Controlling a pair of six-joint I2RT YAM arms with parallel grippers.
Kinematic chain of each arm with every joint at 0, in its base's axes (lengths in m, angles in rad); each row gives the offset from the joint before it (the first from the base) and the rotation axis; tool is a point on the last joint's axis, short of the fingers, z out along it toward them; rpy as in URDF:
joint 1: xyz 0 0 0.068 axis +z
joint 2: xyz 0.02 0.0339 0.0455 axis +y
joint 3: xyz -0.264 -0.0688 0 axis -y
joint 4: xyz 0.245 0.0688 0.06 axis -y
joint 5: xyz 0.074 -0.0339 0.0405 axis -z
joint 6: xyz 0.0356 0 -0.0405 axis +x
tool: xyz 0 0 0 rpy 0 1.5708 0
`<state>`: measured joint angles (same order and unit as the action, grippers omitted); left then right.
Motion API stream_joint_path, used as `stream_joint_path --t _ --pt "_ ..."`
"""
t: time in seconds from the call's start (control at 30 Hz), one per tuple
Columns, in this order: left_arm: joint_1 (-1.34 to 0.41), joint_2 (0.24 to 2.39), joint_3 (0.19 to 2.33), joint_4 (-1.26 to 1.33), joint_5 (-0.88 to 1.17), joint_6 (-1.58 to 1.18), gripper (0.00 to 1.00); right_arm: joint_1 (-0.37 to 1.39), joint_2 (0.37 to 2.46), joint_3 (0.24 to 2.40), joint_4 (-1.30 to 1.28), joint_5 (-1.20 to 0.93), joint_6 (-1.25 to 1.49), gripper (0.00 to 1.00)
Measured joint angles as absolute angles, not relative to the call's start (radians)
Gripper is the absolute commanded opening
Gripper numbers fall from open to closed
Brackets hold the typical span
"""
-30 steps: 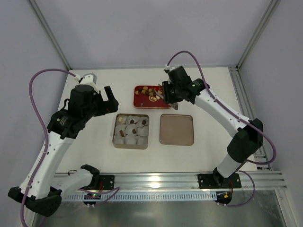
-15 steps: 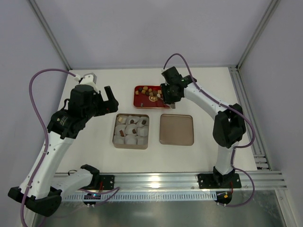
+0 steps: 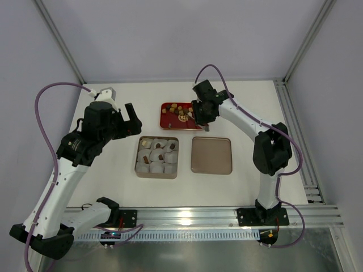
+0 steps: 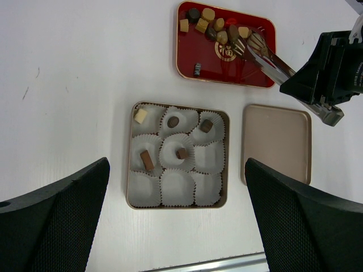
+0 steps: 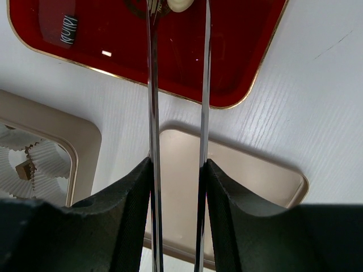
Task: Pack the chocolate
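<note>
- The right gripper is closed on a pair of metal tongs; its two pads press the blades from the outside, so the jaws stand at a narrow, part-closed width.
- The tongs reach from that gripper over the red tray, and their tips are among the loose chocolate at the tray's far end.
- In the right wrist view a cream piece lies between the two blades at the top edge. I cannot tell whether it is pinched.
- The rest of the loose chocolate is dark brown, tan-gold and cream, clustered along the far side of the tray.
- A dark striped piece lies alone near the tray's left rim.
- The square tin sits just in front of the tray and holds nine white paper cups in three rows.
- Five cups hold one piece each: all three in the far row, then the left and centre cups of the middle row.
- The middle-right cup and the whole near row hold none.
- The tan lid lies flat on the white table, just right of the tin.
- The left gripper hangs above the table to the left of the tin, with its jaws spread wide and nothing between them.
</note>
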<state>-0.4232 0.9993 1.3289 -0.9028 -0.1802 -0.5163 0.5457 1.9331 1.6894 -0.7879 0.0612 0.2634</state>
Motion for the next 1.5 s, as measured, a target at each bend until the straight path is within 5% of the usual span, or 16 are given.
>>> stream_joint_path --t 1.5 --pt "-0.423 0.999 1.329 -0.903 -0.179 -0.517 1.00 0.543 1.872 1.656 -0.810 0.022 0.240 0.34"
